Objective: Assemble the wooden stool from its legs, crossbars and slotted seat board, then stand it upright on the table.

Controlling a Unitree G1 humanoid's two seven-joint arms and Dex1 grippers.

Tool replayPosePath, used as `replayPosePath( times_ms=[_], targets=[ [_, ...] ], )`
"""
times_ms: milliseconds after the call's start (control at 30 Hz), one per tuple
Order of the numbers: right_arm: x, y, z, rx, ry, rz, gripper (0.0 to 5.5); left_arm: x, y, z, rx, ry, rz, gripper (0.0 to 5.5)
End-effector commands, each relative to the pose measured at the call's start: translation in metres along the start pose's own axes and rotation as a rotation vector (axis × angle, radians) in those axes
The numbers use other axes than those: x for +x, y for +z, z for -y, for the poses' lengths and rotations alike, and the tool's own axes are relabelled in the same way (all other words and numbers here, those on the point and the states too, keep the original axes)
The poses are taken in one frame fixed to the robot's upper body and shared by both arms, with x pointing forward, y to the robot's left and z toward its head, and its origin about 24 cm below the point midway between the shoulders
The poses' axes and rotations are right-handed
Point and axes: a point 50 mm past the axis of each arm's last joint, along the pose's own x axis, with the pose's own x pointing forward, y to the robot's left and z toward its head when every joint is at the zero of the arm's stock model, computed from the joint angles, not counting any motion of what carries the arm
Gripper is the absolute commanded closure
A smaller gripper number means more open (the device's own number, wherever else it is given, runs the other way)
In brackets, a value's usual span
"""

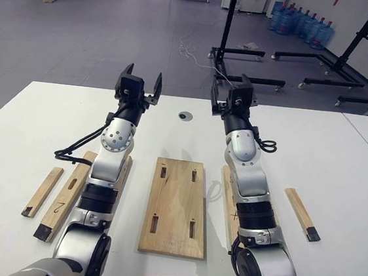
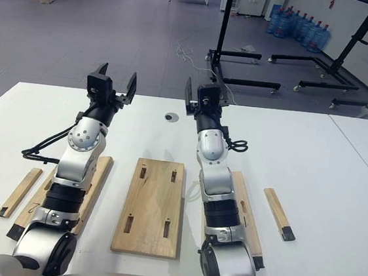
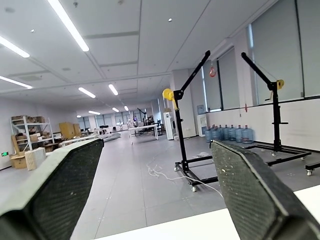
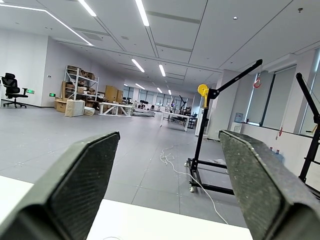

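Wood lies flat across the white table. The slotted seat board sits midway between the arms, toward the near edge, with its four slots facing up. Toward the left edge lie a short crossbar and, just beside it and partly under the left forearm, a longer slotted leg. Another leg lies under the right forearm, with a second crossbar nearer the right edge.

The left gripper and right gripper hover empty near the far edge, fingers spread wide. Nothing is joined yet, so I judge the first pick to be the step in hand. Each arm must draw back before descending (the legs sit beneath the forearms, not ahead of the fingers). It should then pinch a leg across its narrow width at mid-length, leaving one end free for a slot.
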Motion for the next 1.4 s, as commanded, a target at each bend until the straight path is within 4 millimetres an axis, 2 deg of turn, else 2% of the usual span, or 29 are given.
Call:
replayPosePath(
  times_ms=[33,300,500,700,833,933,1033,1100,1167,1300,1400],
  targets=[
    [-0.002,-0.003,0.003,-0.018,-0.022,-0.015,1.83,0.001,0.001,-0.003,0.045,-0.011,0.006,1.58],
    [-0.006,-0.008,0.002,-0.033,-0.056,-0.017,1.83,-0.003,0.000,0.000,0.076,-0.084,0.005,1.58],
    [-0.008,-0.010,0.003,-0.006,-0.117,-0.024,1.83,-0.002,0.007,-0.013,0.077,-0.089,-0.003,1.58],
    [-0.004,-0.012,0.006,0.031,-0.074,-0.031,1.83,-0.011,-0.002,-0.017,0.041,0.025,-0.056,1.58],
    [0.000,-0.012,0.017,0.104,-0.031,-0.040,1.83,-0.018,-0.006,-0.015,0.043,0.113,-0.078,1.58],
    [-0.011,-0.016,0.042,0.178,-0.004,-0.065,1.83,-0.025,-0.009,-0.017,0.036,0.144,-0.088,1.58],
    [-0.023,-0.030,0.085,0.157,-0.007,-0.129,1.83,-0.035,-0.008,-0.017,0.041,0.172,-0.090,1.58],
    [-0.049,-0.046,0.118,0.109,-0.004,-0.238,1.83,-0.040,-0.010,-0.012,-0.004,0.170,-0.103,1.58],
    [-0.070,-0.056,0.141,0.089,0.025,-0.340,1.83,-0.042,-0.008,-0.005,-0.048,0.169,-0.100,1.58],
    [-0.113,-0.071,0.172,0.068,0.083,-0.542,1.83,-0.048,-0.003,0.011,-0.093,0.155,-0.090,1.58],
    [-0.150,-0.083,0.187,0.033,0.119,-0.700,1.83,-0.052,-0.004,0.023,-0.128,0.143,-0.108,1.58]
  ],
)
